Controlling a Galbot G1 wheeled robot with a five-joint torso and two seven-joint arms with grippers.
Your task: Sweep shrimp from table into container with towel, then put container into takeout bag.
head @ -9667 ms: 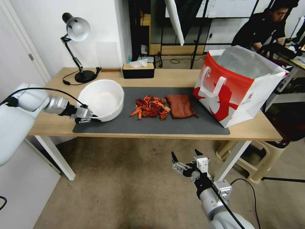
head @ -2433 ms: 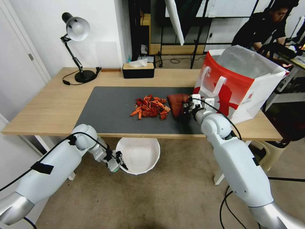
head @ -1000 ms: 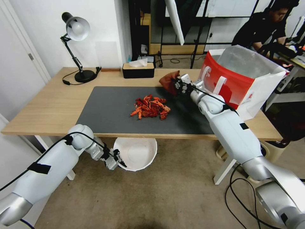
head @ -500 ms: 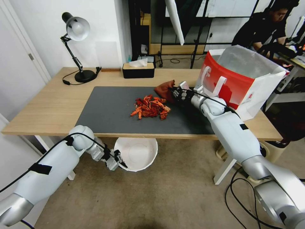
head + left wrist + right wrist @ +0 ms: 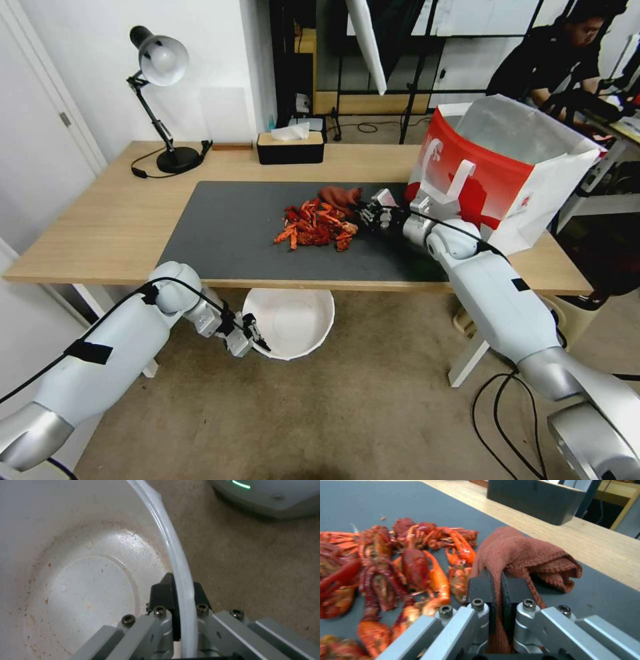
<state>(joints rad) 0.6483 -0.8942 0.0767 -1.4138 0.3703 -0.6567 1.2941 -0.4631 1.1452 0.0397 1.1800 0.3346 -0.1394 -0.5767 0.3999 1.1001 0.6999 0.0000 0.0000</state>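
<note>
Nearest the robot, below the front edge of the bench (image 5: 100, 227), the left gripper (image 5: 255, 337) held the bowl (image 5: 290, 323) over the carpet, its opening facing up. The left wrist view showed that gripper (image 5: 180, 597) pinched shut on the bowl's (image 5: 83, 580) rim, one finger inside the wall and one outside; the bowl's bottom had only reddish specks in it.

On the dark mat (image 5: 220, 233) lay the shrimp (image 5: 315, 225) in one loose pile near the mat's middle. Just right of the pile and touching its far right edge, the right gripper (image 5: 368, 215) reached in low over the mat. The right wrist view showed it (image 5: 496, 590) clamped together on a fold of the towel (image 5: 520, 555), the rest bunched ahead of the fingers on the mat beside the shrimp (image 5: 410, 565). In the head view the towel (image 5: 340, 197) sat at the pile's far side.

Further right stood the bag (image 5: 493, 173), upright and open at the top, at the bench's right end. At the far edge stood a black tissue box (image 5: 291, 147) and, to the left, a desk lamp (image 5: 160, 100)
</note>
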